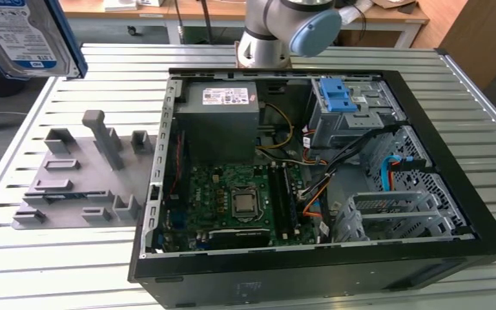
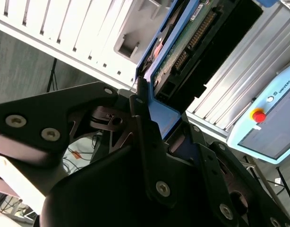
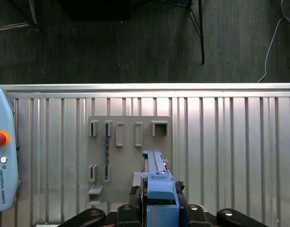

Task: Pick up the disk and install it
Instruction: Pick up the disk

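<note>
Gripper (image 3: 159, 204) fingers are clamped tight on the blue frame of the disk (image 3: 156, 171), which I see in the first wrist view hanging over the grey holder plate (image 3: 128, 142) on the slatted table (image 3: 230, 142). In the exterior view it sits high at the exterior view's left, its white-and-blue printed label (image 1: 20, 29) facing the camera, well apart from the open computer case (image 1: 317, 161).

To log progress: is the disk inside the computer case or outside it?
Outside. The gripper holds the disk in the air at the exterior view's left of the open case.
</note>
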